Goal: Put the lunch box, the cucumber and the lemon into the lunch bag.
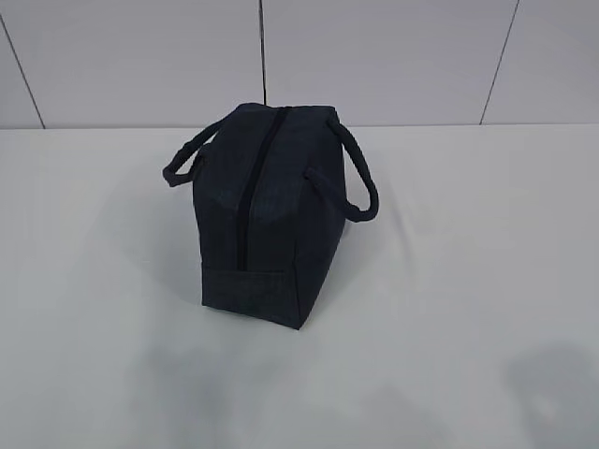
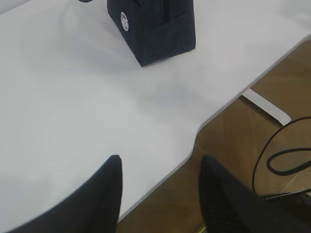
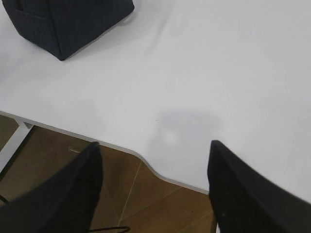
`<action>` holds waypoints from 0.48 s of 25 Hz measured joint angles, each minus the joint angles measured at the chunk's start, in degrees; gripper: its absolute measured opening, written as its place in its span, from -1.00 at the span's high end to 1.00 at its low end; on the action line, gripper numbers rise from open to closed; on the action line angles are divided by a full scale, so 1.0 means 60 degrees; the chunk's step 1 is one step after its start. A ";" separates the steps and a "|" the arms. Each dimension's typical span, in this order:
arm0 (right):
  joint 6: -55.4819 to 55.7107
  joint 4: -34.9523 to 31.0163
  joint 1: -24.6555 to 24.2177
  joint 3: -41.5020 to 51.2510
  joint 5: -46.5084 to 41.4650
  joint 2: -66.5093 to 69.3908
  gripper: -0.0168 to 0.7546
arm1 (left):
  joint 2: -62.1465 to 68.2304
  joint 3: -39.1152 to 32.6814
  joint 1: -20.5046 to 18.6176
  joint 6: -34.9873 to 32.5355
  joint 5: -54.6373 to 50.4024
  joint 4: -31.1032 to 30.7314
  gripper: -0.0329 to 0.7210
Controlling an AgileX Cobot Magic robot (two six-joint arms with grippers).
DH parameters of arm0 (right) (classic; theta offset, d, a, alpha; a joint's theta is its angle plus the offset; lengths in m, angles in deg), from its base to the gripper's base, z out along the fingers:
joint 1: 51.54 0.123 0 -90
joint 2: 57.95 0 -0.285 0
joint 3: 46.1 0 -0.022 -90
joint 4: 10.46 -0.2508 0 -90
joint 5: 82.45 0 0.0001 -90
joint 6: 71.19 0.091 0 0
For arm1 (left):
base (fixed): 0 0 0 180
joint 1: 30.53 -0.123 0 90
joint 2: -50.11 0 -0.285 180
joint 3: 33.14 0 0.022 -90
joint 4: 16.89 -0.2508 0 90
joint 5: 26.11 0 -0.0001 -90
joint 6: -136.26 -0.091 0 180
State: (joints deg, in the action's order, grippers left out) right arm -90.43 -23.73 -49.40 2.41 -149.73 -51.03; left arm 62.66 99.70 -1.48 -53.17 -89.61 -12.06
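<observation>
The dark navy lunch bag (image 1: 267, 215) stands on the white table, zipper closed along its top, a loop handle hanging to each side. Its end with the round white logo shows at the top of the left wrist view (image 2: 155, 29), and one corner appears at the top left of the right wrist view (image 3: 68, 22). The lunch box, the cucumber and the lemon are out of view. My left gripper (image 2: 160, 162) hangs open and empty over the table's front edge. My right gripper (image 3: 154, 148) is open and empty too, above the same edge. Neither gripper appears in the exterior view.
The white table (image 1: 449, 281) ends in a curved front edge (image 2: 194, 141) with brown floor below. A black cable (image 2: 286, 155) lies on the floor at the right. A white table leg (image 3: 12, 143) shows at the left. A tiled wall stands behind.
</observation>
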 joint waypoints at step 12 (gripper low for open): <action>0.0016 -0.0003 0.0190 0.0000 0.0015 -0.0017 -0.38 | -0.0678 -0.0017 -0.2654 0.0000 0.0001 0.0017 -0.07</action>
State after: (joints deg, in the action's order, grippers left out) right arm -90.34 -23.75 -48.26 2.41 -149.64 -51.13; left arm 58.59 99.60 -17.41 -53.17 -89.60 -11.96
